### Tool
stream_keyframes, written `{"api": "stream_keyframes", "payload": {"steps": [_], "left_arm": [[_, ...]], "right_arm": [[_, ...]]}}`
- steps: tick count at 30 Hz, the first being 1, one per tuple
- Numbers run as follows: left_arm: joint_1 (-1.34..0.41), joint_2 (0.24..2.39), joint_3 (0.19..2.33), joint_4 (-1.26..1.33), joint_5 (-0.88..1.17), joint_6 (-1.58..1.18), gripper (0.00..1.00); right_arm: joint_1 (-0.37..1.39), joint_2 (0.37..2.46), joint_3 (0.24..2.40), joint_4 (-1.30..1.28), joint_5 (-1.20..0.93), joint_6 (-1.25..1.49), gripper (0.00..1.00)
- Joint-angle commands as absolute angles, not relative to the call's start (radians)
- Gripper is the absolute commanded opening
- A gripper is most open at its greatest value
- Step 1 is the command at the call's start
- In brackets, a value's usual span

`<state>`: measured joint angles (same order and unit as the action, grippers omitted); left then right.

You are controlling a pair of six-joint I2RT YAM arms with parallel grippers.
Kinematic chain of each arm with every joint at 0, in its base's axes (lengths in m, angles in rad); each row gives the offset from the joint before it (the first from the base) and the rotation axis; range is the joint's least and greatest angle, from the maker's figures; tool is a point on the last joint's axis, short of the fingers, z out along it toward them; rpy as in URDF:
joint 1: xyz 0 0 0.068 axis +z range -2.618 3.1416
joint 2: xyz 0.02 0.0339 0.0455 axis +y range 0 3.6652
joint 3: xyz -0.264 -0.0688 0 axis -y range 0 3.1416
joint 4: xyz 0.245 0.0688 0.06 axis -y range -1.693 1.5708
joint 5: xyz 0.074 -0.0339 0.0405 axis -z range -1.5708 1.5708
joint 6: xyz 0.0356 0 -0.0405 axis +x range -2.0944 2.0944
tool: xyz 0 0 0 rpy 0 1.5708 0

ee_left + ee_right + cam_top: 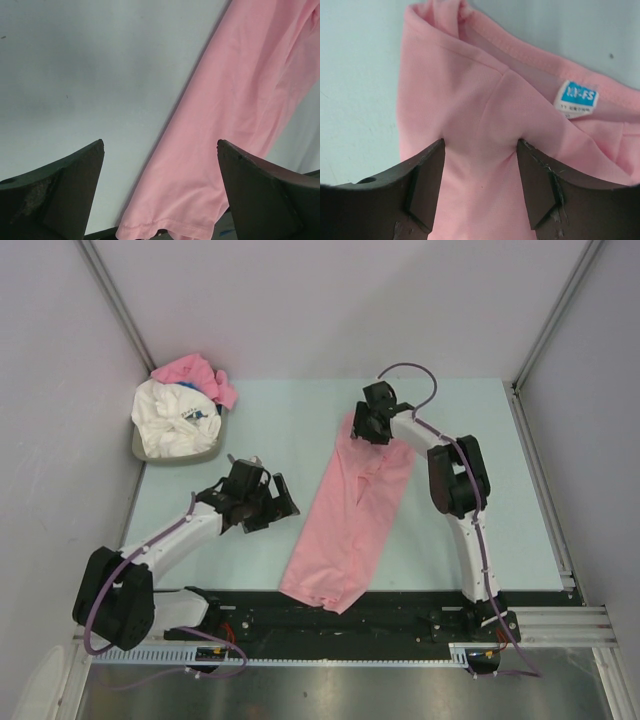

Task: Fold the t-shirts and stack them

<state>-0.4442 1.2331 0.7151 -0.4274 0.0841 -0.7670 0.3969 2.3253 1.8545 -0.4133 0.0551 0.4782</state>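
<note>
left claw (160,145) wide open over the surface (480,440), pink t-shirt (345,525) just right of it, right claw (480,142) half open over its shoulder

Pink t-shirt (350,510): soft matt knit cloth, stitched hems, light creases. Neck label (576,97): woven, slight sheen. Worktop (270,410): smooth, matt, pale green. Right claw (480,142) fingers (540,190): dark matt plastic, scuffed, scratched. Left claw (160,145): same plastic, worn edges. Far-left bin (138,446): dull grey plastic. White t-shirt (175,425) in it: crumpled matt cloth. Near sheet (350,690): brushed metal.
</note>
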Motion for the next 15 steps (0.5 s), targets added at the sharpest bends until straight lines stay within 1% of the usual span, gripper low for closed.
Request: {"api": "stream_keyframes", "payload": {"steps": [1,6,15], "left_arm": [[-0.423,1.272,0.747,-0.391,0.101,-0.750,1.00],[-0.411,1.324,0.781,-0.382,0.113,-0.744,1.00],[-0.374,1.377,0.830,-0.377,0.092,-0.749,1.00]], "right_arm": [[0.397,2.505,1.979,-0.547,0.014,0.494,0.66],[0.402,2.598,2.144,-0.614,-0.038,0.517,0.67],[0.419,2.713,2.307,-0.609,-0.123,0.572,0.71]]}}
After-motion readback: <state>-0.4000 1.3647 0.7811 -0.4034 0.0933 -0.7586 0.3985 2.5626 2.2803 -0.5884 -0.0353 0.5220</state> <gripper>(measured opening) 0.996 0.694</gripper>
